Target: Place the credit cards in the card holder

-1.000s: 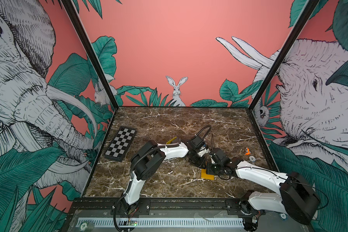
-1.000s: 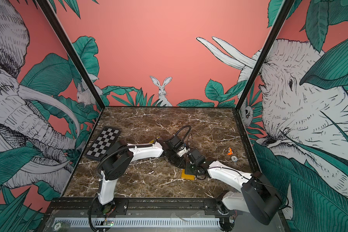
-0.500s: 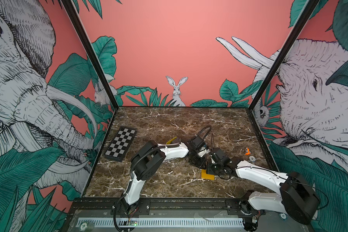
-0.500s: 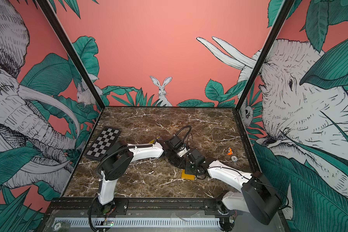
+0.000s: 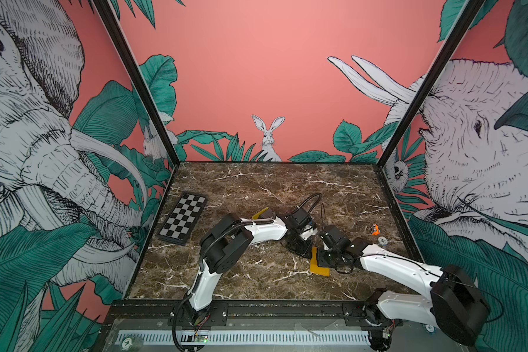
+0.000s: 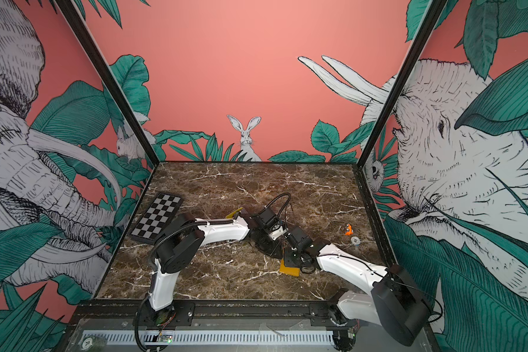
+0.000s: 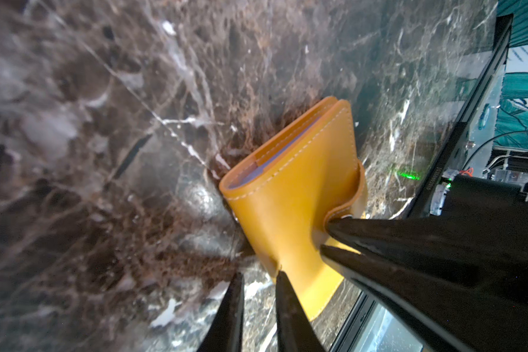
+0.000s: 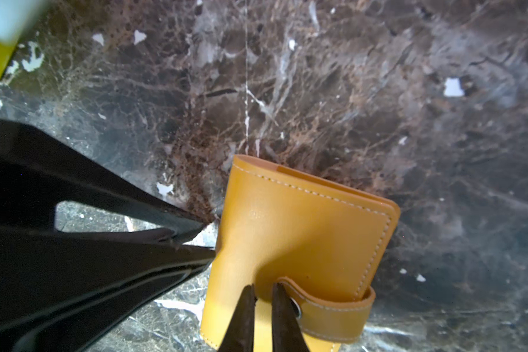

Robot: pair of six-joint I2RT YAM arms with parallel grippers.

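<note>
**Step in hand (judged):** opening the holder, before any card goes in.

The dark brown marble worktop [image 5: 256,189] is carrying the orange-yellow leather-like folding card holder [image 5: 320,269] near the middle of its front edge. The holder is lying folded, with its snap tab [image 8: 333,307] wrapping round one side. Whether the tab is fastened cannot be told.

To do this step well, one gripper should be pinning the lower cover to the worktop. The other should be peeling the tab off the metal snap stud [image 8: 297,311] with a short, steady pull. A jerk would likely drag the whole holder. The credit cards are not showing in any view.

**Pose:** the white left arm [image 5: 265,231] and white right arm [image 5: 393,265] are reaching low and converging on the holder from opposite sides.

- **Right gripper:** the right gripper [image 8: 263,288] is slightly parted over the yellow leather, pinching nothing, just beside the stud, with its jaws nearly together.
- **Left gripper:** the left gripper [image 7: 259,274] is standing slightly parted and grasping nothing, with bare marble showing between its fingers. Its tips are seemingly touching the holder's edge.
</note>
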